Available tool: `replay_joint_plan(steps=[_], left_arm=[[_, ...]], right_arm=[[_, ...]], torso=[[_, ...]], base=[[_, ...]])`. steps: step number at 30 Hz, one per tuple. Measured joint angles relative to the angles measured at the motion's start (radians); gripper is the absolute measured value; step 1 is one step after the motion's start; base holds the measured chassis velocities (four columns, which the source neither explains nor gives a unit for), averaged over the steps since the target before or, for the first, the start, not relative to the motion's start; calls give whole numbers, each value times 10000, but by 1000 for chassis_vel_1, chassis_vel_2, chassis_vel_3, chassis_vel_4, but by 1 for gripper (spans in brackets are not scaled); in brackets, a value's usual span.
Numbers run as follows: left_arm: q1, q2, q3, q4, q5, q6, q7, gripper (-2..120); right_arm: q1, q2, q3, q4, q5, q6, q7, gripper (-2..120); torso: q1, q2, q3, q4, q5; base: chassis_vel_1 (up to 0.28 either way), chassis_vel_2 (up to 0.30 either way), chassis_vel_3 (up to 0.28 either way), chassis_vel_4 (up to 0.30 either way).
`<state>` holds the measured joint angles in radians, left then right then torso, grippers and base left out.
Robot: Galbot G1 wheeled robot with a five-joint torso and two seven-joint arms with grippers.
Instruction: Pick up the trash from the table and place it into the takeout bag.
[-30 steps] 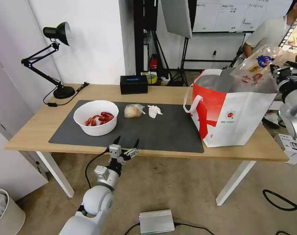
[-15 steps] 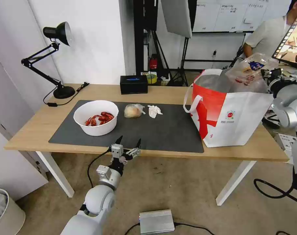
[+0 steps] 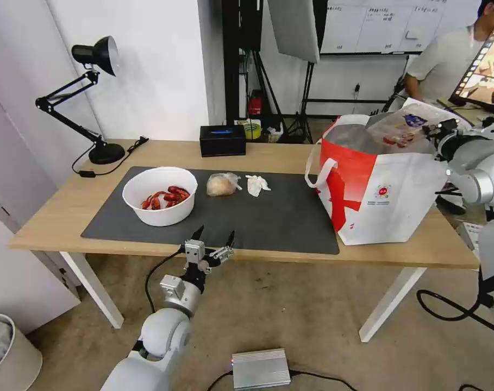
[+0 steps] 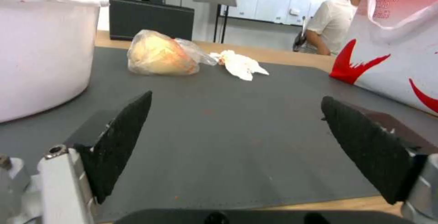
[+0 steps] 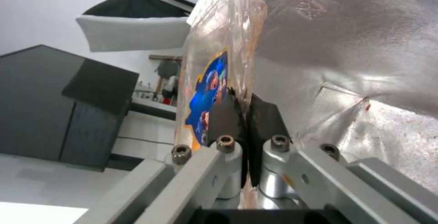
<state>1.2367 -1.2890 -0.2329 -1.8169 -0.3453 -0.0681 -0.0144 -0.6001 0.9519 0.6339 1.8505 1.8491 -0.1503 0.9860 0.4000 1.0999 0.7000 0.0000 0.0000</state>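
My right gripper [image 3: 435, 130] is shut on the edge of the clear printed plastic bag, one piece of the trash, holding it tilted in the open top of the takeout bag [image 3: 388, 190]. In the right wrist view its fingers [image 5: 228, 109] pinch the clear plastic [image 5: 214, 46] against the silver foil lining. On the table's [image 3: 56, 217] dark mat [image 3: 279, 217] lie the white bowl of crayfish [image 3: 160, 195], the small bag with a tan lump [image 3: 222, 184] and the crumpled tissue [image 3: 256, 184]. My left gripper [image 3: 213, 237] stands open at the table's front edge, empty.
A black desk lamp [image 3: 94, 98] stands at the table's back left and a black tissue box [image 3: 222, 140] at the back middle. A silver box [image 3: 260, 369] with cables lies on the floor under the table. A bin [image 3: 7, 347] sits at the lower left.
My right gripper has lowered the clear plastic bag from above the takeout bag down into its open top. The left arm has barely moved.
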Motion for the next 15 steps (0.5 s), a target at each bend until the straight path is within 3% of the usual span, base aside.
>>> replay_joint_plan(steps=[9, 10, 11, 13, 15], left_arm=[[9, -26, 68, 0, -5, 5, -2, 100], [14, -31, 71, 0, -5, 5, -2, 100], [17, -33, 73, 0, -5, 5, -2, 100], [19, -35, 74, 1, -5, 6, -3, 100], [30, -56, 70, 0, -4, 9, -2, 100]], right_arm=[[70, -15, -56, -7, -23, -48, 169, 0], [70, -14, -57, -4, -28, -64, 184, 2], [70, -13, -58, 0, -31, -76, 193, 12], [70, -13, -59, 3, -34, -85, 197, 15], [50, -8, -59, 38, -50, -117, 221, 28]], torso=[[0, 0, 0, 0, 0], [0, 0, 0, 0, 0], [0, 0, 0, 0, 0], [0, 0, 0, 0, 0], [0, 0, 0, 0, 0]], base=[[0, 0, 0, 0], [0, 0, 0, 0], [0, 0, 0, 0], [0, 0, 0, 0], [0, 0, 0, 0]])
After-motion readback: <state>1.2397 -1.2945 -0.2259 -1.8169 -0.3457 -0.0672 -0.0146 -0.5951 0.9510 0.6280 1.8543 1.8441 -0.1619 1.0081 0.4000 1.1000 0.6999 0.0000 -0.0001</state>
